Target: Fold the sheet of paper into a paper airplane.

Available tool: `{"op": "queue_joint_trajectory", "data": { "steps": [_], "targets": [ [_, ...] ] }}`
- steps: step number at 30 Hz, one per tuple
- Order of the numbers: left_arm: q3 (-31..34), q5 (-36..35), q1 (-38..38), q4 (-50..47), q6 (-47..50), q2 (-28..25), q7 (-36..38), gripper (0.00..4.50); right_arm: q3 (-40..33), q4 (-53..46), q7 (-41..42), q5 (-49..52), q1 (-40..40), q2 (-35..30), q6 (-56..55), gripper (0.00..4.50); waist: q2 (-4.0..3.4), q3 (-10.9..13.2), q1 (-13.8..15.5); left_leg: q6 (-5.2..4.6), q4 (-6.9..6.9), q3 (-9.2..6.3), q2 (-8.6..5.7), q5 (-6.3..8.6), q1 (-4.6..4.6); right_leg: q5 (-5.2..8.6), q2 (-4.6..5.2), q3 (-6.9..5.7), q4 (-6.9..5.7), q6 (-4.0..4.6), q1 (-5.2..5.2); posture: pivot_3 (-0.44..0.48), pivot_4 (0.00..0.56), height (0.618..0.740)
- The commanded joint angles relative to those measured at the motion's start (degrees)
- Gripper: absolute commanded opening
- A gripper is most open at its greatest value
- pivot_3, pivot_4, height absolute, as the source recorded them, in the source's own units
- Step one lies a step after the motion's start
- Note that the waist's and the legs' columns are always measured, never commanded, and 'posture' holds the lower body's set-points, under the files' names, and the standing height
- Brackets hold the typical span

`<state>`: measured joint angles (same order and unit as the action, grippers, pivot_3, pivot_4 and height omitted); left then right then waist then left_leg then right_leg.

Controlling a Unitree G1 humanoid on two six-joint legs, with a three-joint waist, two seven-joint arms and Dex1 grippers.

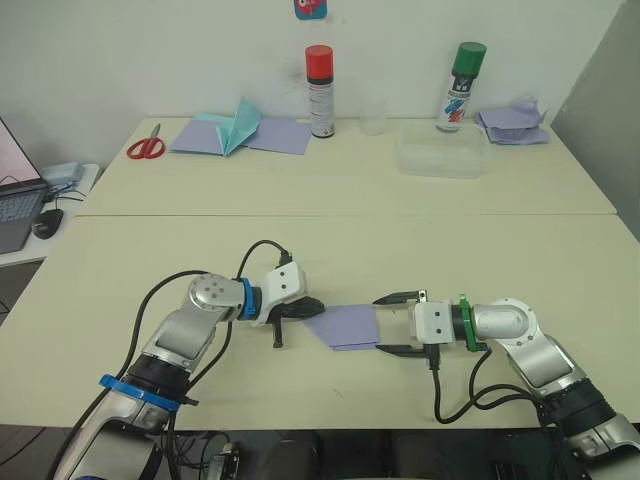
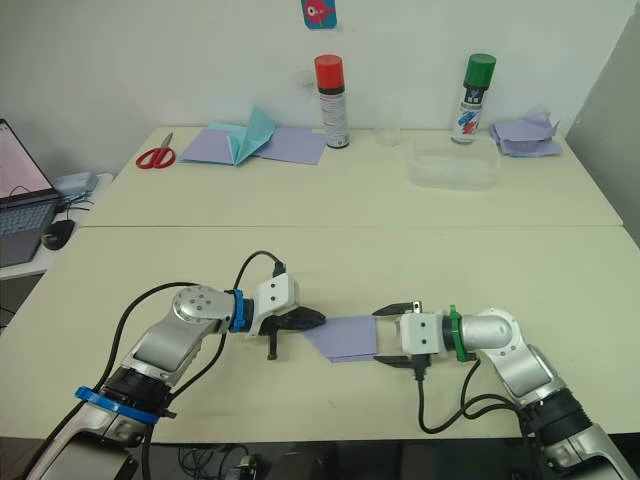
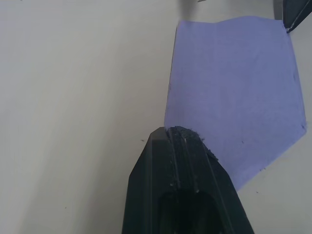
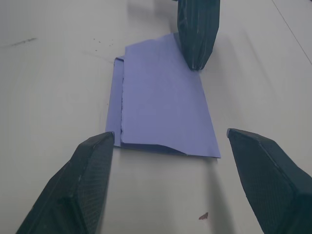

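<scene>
Right wrist view gives you the best read: the paper (image 4: pixel 163 105) lies flat on the table (image 1: pixel 330 245), folded, with one layer offset so a narrow strip peeks out along one long edge. Your left gripper (image 4: pixel 197 34) has its fingers closed together and is pressing its tip on the paper's pointed corner, pinning rather than grasping. Your right gripper (image 4: pixel 170 168) is spread wide and empty, its two fingers just off the paper's near edge, one at each corner. I'd judge you are mid-fold, well short of a plane. Keep the left tip pressing straight down so the sheet cannot pivot. Bring the right fingers in low and level, then work the edge slowly; thin paper will likely buckle if you push too fast
</scene>
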<state>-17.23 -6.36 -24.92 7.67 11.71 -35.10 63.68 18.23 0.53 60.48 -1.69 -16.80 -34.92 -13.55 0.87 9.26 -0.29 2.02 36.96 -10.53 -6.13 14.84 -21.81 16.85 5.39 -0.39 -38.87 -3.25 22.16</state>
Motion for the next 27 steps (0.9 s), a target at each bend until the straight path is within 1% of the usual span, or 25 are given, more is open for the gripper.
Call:
{"op": "queue_joint_trajectory", "data": {
  "steps": [1,9,15,18,21,24,27],
  "targets": [
    [-1.32,2.64,0.94,2.08,0.62,-0.45,-0.31,0.00,0.56,0.39,-0.89,-1.08,-1.28,0.58,-1.65,3.86,0.00,0.00,-0.01,0.00,0.00,0.00,0.00,0.00,0.00,0.00,0.00,0.00,0.00,0.00,0.00,0.000,0.150,0.740],
    [-2.16,3.00,1.31,2.26,-0.44,-0.69,0.50,0.00,1.95,3.29,-2.00,-1.59,-4.36,4.49,-3.00,3.86,-0.03,-0.07,-0.06,0.01,0.00,-0.01,0.00,0.00,0.05,0.00,-0.01,0.02,-0.02,0.00,-0.03,0.000,0.150,0.740],
    [-2.21,3.40,1.04,3.31,-1.61,-0.93,1.15,0.00,3.80,3.78,-0.37,-0.58,-6.00,7.10,-3.93,3.86,-0.04,-0.08,-0.15,0.01,-0.01,-0.02,-0.01,-0.01,0.05,0.00,-0.01,0.03,-0.02,0.00,-0.02,0.000,0.150,0.740],
    [-2.40,3.59,0.90,3.50,-2.05,-0.94,1.48,0.00,4.84,4.58,0.09,-1.09,-6.70,7.81,-3.80,3.29,-0.04,-0.08,-0.18,0.01,-0.01,-0.03,-0.02,-0.01,0.05,0.00,-0.02,0.03,-0.02,0.00,-0.02,0.000,0.150,0.740],
    [-2.39,3.74,1.01,3.46,-2.27,-0.99,1.72,0.00,5.11,4.72,0.34,-0.77,-6.99,8.07,-3.48,2.26,-0.05,-0.08,-0.19,0.01,-0.01,-0.04,-0.01,-0.01,0.05,0.00,-0.03,0.04,-0.02,0.00,-0.01,0.000,0.150,0.740],
    [-2.52,3.95,1.03,3.67,-2.74,-1.14,2.07,0.00,5.16,5.05,1.03,-0.03,-7.14,8.08,-2.92,1.06,-0.05,-0.09,-0.19,0.01,-0.01,-0.04,-0.01,0.00,0.05,0.00,-0.03,0.04,-0.02,0.00,-0.01,0.000,0.150,0.740],
    [-2.61,4.25,0.95,4.00,-3.45,-1.37,2.46,0.00,4.45,4.86,1.25,1.55,-6.85,8.55,-0.66,0.02,-0.06,-0.09,-0.22,0.01,-0.01,-0.05,0.00,0.00,0.05,0.00,-0.05,0.04,-0.03,0.00,-0.01,0.000,0.150,0.740]
  ]
}}
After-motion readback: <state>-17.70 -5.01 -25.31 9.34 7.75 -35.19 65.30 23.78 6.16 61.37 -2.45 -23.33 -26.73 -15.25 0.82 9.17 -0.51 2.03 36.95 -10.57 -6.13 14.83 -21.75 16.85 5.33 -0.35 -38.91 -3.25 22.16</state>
